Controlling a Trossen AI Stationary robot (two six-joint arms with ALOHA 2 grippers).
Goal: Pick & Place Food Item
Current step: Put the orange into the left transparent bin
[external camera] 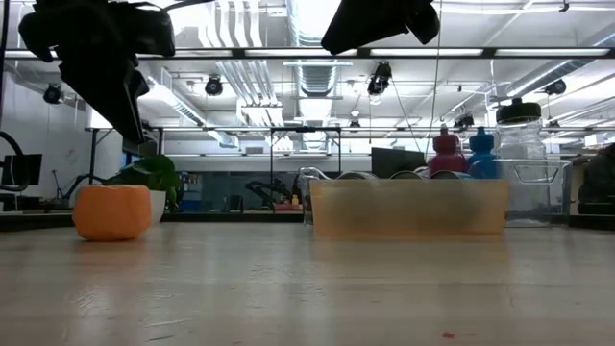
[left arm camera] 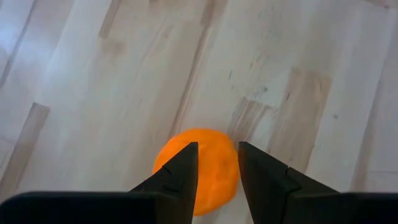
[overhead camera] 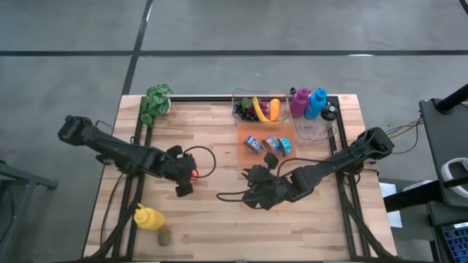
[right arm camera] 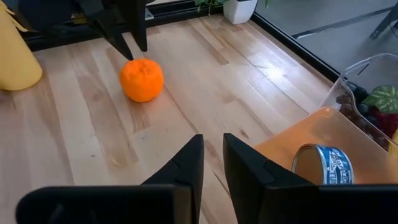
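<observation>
Pale wood-plank table (right arm camera: 205,68); dimpled matt orange (right arm camera: 142,79)

Counts: 1 orange (right arm camera: 142,79); 3 cans (overhead camera: 268,145) in orange tray (overhead camera: 243,154); 3 bottles (overhead camera: 308,103) at 1 o'clock; 1 mustard bottle (overhead camera: 148,217) at 7; 1 plant (overhead camera: 156,103) at 11.

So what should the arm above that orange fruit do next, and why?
Probably lower straight down. The left gripper hangs above the round orange fruit on the pale wooden table, its fingers apart but narrower than the fruit, so it likely needs to open wider on the way. The right gripper, empty, waits near the orange plastic tray.
</observation>
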